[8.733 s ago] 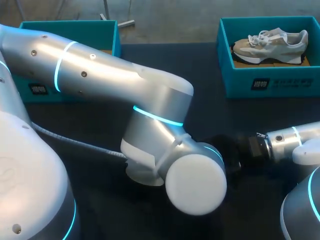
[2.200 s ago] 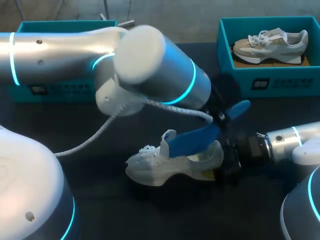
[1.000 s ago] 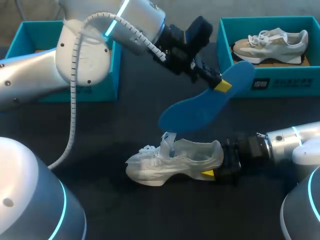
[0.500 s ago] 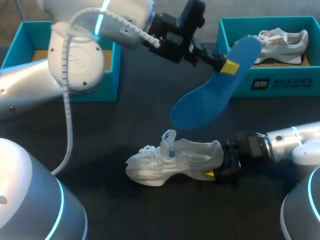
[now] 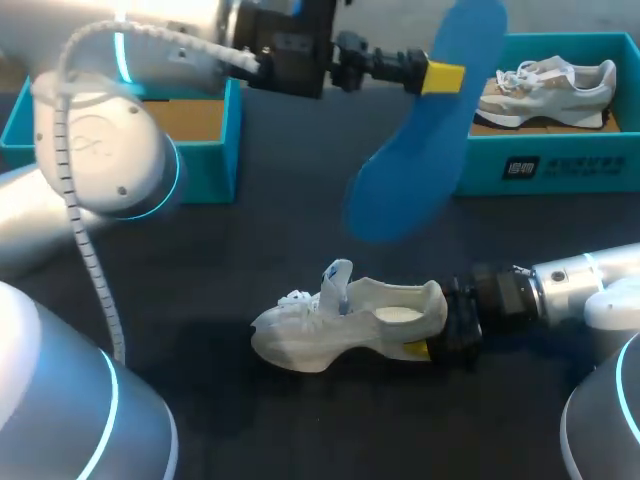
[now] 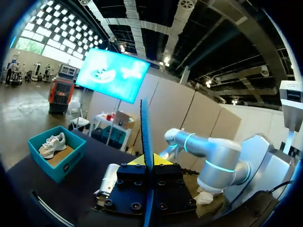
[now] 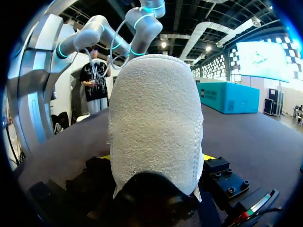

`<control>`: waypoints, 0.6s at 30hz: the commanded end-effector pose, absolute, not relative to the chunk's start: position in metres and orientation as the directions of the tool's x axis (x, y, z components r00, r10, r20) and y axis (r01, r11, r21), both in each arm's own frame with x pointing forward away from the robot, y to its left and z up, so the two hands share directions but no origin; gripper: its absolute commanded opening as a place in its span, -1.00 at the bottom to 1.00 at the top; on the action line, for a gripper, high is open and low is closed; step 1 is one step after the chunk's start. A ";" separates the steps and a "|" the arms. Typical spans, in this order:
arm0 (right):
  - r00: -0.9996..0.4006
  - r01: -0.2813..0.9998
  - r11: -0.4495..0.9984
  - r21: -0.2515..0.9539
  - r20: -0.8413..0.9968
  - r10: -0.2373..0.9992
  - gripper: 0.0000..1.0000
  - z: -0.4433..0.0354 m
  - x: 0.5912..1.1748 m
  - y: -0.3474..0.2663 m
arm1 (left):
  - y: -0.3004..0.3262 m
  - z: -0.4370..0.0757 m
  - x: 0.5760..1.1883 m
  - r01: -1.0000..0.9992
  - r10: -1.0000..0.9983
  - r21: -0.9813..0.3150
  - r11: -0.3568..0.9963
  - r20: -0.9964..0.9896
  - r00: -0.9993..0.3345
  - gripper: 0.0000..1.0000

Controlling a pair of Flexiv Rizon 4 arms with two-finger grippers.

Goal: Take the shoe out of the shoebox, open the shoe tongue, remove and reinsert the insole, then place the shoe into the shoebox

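Note:
A white shoe (image 5: pixel 345 325) stands on its sole on the dark table, tongue lifted and opening bare. My right gripper (image 5: pixel 440 338) is shut on its heel; in the right wrist view the heel (image 7: pixel 156 118) fills the space between the two fingers of that gripper (image 7: pixel 156 158). My left gripper (image 5: pixel 443 77) hangs high above the table, shut on a blue insole (image 5: pixel 425 140) that hangs down tilted, well above the shoe. In the left wrist view the insole (image 6: pixel 145 137) stands edge-on between the fingers of the left gripper (image 6: pixel 150 161).
A teal shoebox (image 5: pixel 540 170) at the back right holds a second, beige and white shoe (image 5: pixel 545 85). Another teal shoebox (image 5: pixel 210 140) stands at the back left, partly behind my left arm. In the left wrist view the right-hand box (image 6: pixel 59 163) shows beyond the gripper.
My left arm has lifted the blue insole higher and further back, turning it more upright. The shoe and my right arm have stayed put.

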State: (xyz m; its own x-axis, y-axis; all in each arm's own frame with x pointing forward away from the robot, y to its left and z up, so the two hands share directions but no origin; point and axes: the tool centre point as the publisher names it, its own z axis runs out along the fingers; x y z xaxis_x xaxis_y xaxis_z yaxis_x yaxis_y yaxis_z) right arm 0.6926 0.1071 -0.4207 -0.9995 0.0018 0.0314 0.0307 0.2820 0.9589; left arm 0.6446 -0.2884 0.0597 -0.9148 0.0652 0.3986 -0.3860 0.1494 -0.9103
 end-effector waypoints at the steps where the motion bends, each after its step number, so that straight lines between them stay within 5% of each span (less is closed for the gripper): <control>1: -1.000 0.030 0.285 0.958 0.031 0.003 -1.00 -0.422 0.691 0.109 | -0.272 0.068 0.647 -0.411 0.233 -0.902 0.128 0.431 -0.872 -1.00; 13: -1.000 0.030 0.285 0.958 0.031 0.003 -1.00 -0.422 0.691 0.109 | -0.272 0.068 0.647 -0.411 0.233 -0.902 0.128 0.431 -0.872 -1.00; 18: -1.000 0.030 0.285 0.958 0.031 0.003 -1.00 -0.422 0.691 0.109 | -0.246 0.082 0.639 -0.402 0.179 -0.915 0.028 0.400 -0.899 -1.00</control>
